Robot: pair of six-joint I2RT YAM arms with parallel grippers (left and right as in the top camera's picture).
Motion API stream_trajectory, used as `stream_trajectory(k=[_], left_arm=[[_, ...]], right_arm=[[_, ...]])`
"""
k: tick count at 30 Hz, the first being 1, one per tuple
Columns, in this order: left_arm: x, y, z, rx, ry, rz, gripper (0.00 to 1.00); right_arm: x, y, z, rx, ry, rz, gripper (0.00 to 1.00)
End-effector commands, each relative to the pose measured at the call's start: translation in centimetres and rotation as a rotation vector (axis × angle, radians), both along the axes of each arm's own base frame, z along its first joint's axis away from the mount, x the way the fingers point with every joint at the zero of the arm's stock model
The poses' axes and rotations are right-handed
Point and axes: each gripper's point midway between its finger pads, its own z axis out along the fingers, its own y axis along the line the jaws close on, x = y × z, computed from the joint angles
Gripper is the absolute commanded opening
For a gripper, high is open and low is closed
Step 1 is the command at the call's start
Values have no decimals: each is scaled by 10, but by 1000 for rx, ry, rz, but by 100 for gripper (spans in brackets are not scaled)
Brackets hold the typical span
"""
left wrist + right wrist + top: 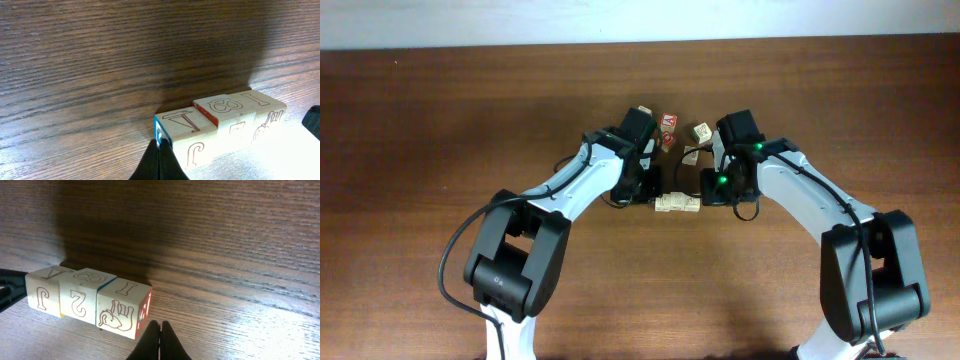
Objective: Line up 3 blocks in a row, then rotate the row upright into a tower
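Surface: dark brown wood-grain table (420, 150), with bare grain under both wrist cameras.
Blocks (678, 204): three pale wooden cubes laid end to end in one straight row, touching each other, at mid-table between the two grippers.
A block (182, 127): the left-arm end of the row; letter A on top, J on the side, end face edged in blue.
Middle block (222, 106): a looped figure like an 8 on top, with a red edge; the right wrist view shows a 2 on its side.
I block (120, 315): the right-arm end of the row; I on top, a hand drawing on the side, end face printed in red.
Left gripper (159, 160): fingers pressed together with nothing between them; tips low, at the blue-edged end face. Whether they touch it cannot be told.
Right gripper (160, 341): fingers pressed together, holding nothing; tips just beside the red end face, with a narrow gap showing.
Loose cubes (668, 130): several more lettered cubes scattered behind the row, apart from it.
Left arm (570, 185), right arm (810, 195): white and black, both reaching in from the near edge.
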Motion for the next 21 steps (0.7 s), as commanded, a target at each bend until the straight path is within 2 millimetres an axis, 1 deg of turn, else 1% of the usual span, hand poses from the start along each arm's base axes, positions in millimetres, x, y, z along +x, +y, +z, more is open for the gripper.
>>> stream_trajectory(k=[1,3,5,8,14,17,21], left_arm=[[2,-5,18,-34,-29,3,0],[3,-5,18,-36,-32,2,0],[3,-5,18,-36,-32,2,0],[3,-5,18,-36,-32,3,0],[3,-5,18,-36,-32,2,0],[3,-5,18,-36,-32,2,0],[3,-5,18,-36,-31,2,0]], right_arm=[[-7,-6,-9,-29,31,2,4],[-11,-8,-15,-38,37,0,4],[-13,-4,-21,-9,30,6,4],[-6,5,-19,38,0,14,4],[-4,6,-19,41,-8,15,4],[-5,23,-18,47,-31,60,4],[-6,23,-19,43,-29,60,4]])
